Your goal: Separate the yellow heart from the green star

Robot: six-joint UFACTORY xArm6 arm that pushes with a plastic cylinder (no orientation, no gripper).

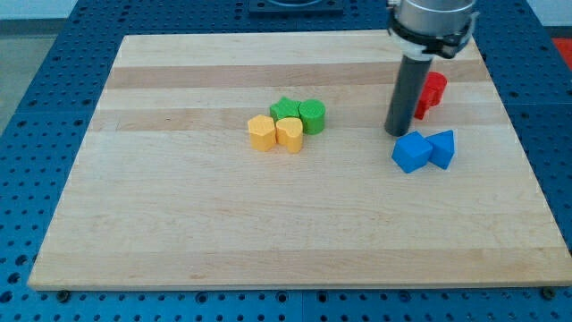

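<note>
Your tip sits by the blue blocks, no claw fitted. Yellow heart block touches green star block at its 12 o'clock, mid wooden board.

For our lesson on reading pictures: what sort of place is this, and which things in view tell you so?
Probably a robotics lab bench. A wooden board lies on a blue perforated table, and my tip rests on the board near small coloured blocks, such as a blue block and the yellow heart.
</note>
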